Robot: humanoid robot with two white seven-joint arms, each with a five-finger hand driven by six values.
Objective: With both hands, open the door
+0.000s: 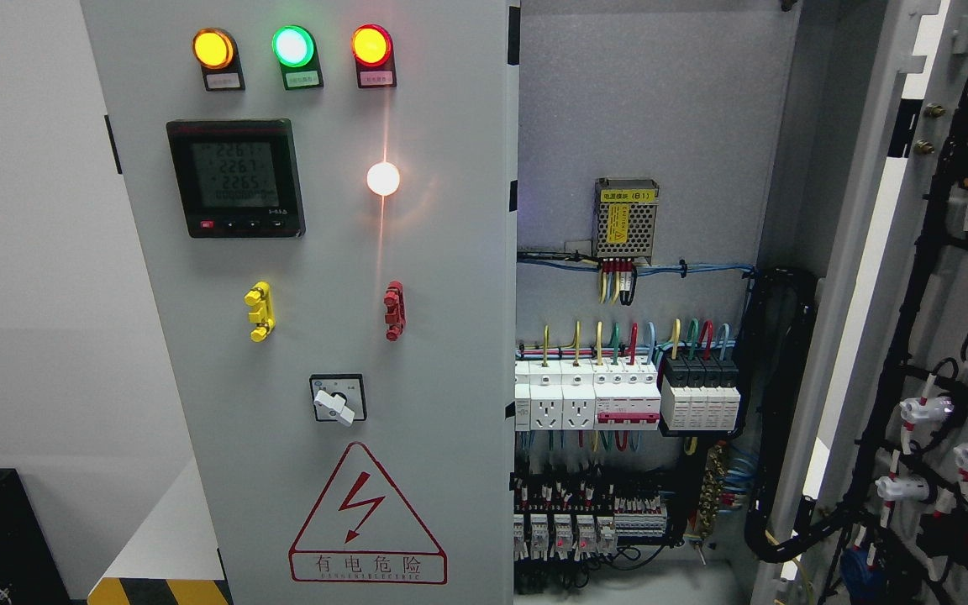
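You have neither robot hand in frame, so their state cannot be told. The right grey metal cabinet door [912,336] stands swung wide at the right edge, wiring harness on its inner face, exposing the white breaker row [593,395]. The left grey panel door [324,336] with three indicator lamps [292,46] looks closed. Judgement: half done; next, reach for the left door's free edge.

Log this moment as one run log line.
left grey cabinet door: shut | right grey cabinet door: swung open | wiring: exposed | hands: out of view
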